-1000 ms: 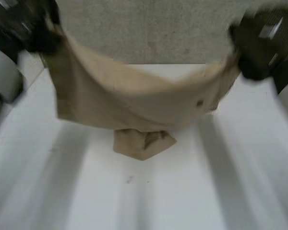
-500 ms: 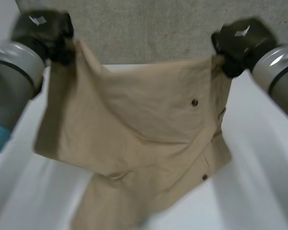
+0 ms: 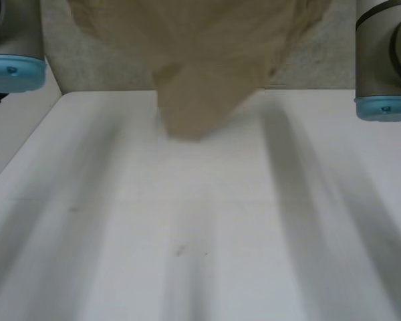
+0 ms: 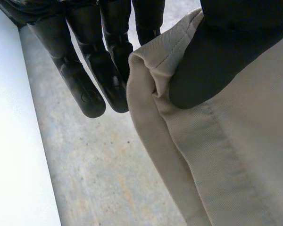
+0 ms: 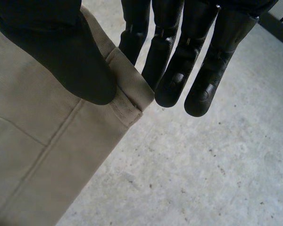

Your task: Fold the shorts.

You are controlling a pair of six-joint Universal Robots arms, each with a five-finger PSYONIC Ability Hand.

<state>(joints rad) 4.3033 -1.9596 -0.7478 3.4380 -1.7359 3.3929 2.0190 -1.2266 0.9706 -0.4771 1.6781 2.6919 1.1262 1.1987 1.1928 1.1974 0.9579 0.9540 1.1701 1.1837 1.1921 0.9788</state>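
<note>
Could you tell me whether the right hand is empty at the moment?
No, the right hand pinches a hemmed corner of the shorts between thumb and fingers.

Left hand (image 4: 212, 61), right hand (image 5: 61, 52): thumbs pinching against straight fingers (image 4: 89, 89).

white table (image 3: 207, 221), grey concrete wall (image 5: 203, 174)

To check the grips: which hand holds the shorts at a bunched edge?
The left hand; at the right hand the shorts lie flat.
</note>
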